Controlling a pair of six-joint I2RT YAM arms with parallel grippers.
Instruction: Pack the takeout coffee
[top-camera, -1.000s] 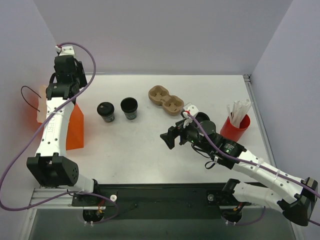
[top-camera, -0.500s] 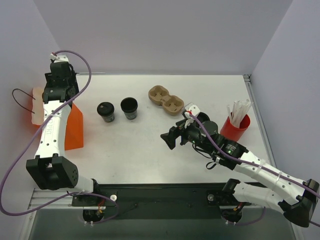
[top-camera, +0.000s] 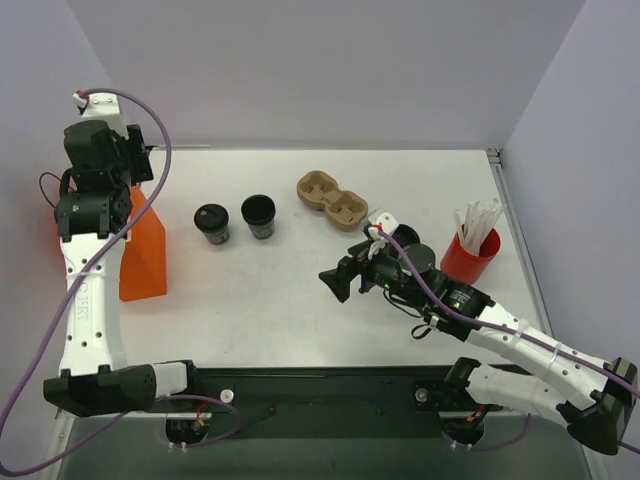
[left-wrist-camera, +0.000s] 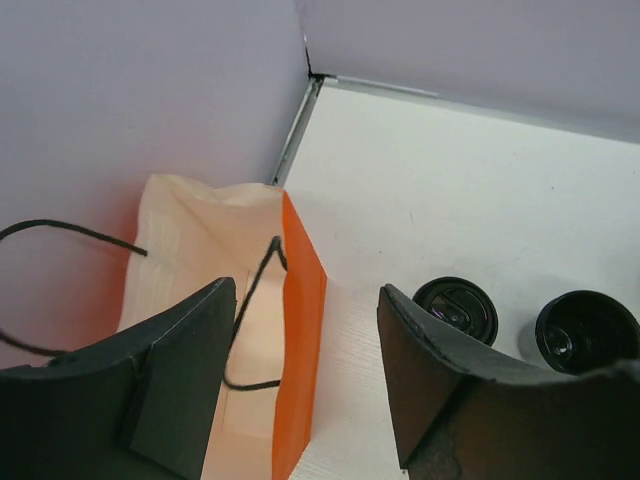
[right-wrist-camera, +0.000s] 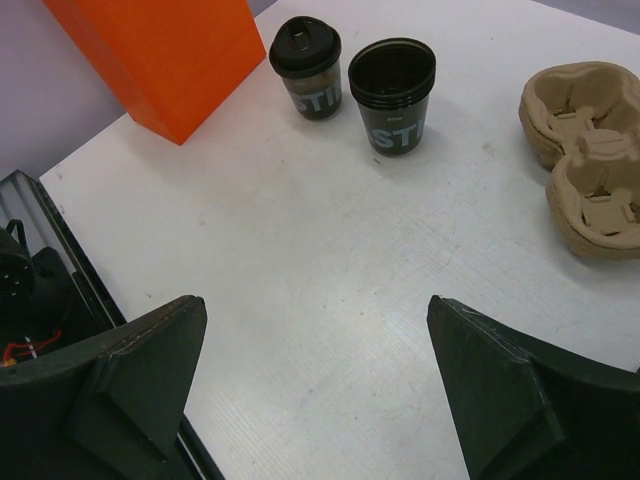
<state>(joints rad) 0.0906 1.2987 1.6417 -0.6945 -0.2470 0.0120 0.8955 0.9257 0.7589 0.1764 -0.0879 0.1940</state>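
The takeout coffee (right-wrist-camera: 305, 65), lid on, stands on the table (right-wrist-camera: 330, 260) ahead and a little left of the right jaws (right-wrist-camera: 315, 305), touching nothing. Those jaws are spread wide and empty, held at mid height on an arm stretched across the table. Just right of the coffee stands an open black cup (right-wrist-camera: 392, 92), and farther right an empty cardboard cup carrier (right-wrist-camera: 585, 170). The left jaws (left-wrist-camera: 307, 292), raised high and pointing mostly sideways, stand apart, gripping nothing, over the open mouth of the orange bag (left-wrist-camera: 300, 330). Inside it only pale lining and black cord handles show.
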